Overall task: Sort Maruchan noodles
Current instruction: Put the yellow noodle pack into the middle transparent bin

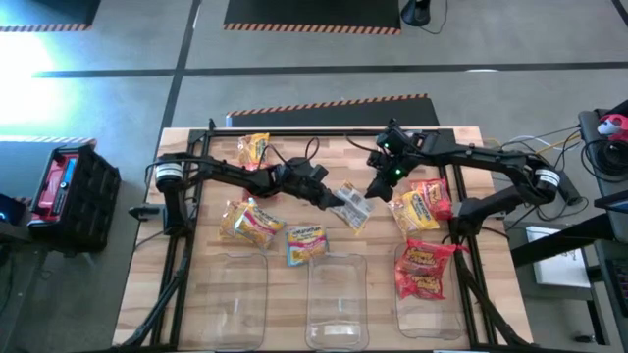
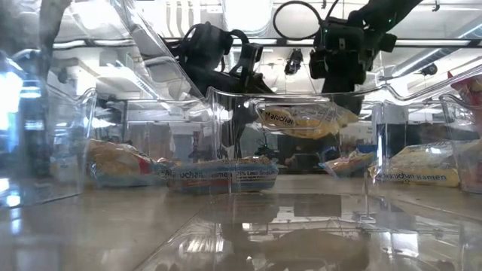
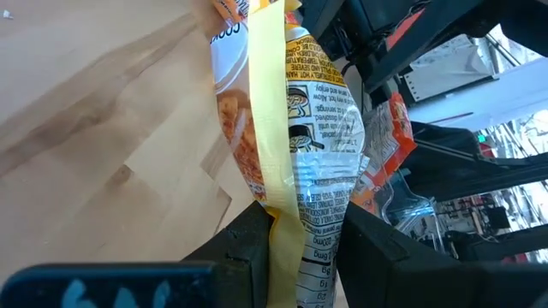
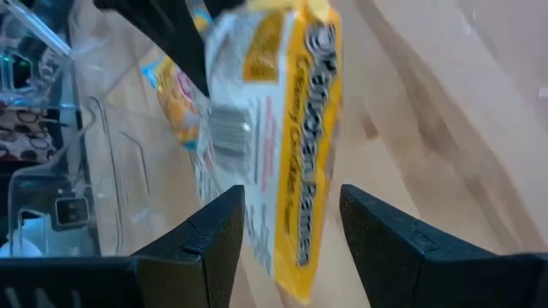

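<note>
Above table [image 1: 196,147], packet [image 1: 350,206] in left tool [image 1: 329,196]

The blue packet [image 2: 218,175] reads "Maruchan ramen"; the yellow packet [image 4: 282,128] reads "Maruchan Ramen", "Creamy Chicken flavor".

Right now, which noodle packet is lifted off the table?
The yellow packet at table centre, pinched by the left gripper; every other packet lies flat.
</note>
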`<action>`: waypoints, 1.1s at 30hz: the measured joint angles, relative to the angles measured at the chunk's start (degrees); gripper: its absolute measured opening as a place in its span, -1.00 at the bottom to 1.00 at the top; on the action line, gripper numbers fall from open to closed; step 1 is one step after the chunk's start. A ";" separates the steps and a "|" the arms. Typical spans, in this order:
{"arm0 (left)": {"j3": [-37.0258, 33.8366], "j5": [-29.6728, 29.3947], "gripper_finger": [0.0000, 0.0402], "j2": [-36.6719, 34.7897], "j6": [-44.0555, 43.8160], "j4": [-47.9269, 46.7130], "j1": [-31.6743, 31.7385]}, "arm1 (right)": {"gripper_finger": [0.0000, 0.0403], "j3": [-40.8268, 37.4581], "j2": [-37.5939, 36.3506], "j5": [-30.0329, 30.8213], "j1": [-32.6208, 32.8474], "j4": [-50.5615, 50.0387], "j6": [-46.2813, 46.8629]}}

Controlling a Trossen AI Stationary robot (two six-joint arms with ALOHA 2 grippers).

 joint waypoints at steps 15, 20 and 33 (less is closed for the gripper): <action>0.00 2.97 -0.56 -1.87 0.25 -0.41 1.56 | -0.09 3.90 -1.60 -0.02 -2.50 -3.23 -3.34; 0.00 2.75 -0.56 -5.87 4.49 -5.32 5.18 | -0.09 6.74 -2.94 0.00 -3.83 -3.70 0.29; 0.00 2.62 -0.56 -24.05 48.37 -29.88 9.31 | -0.09 6.21 -6.89 -4.34 -3.72 -3.94 19.80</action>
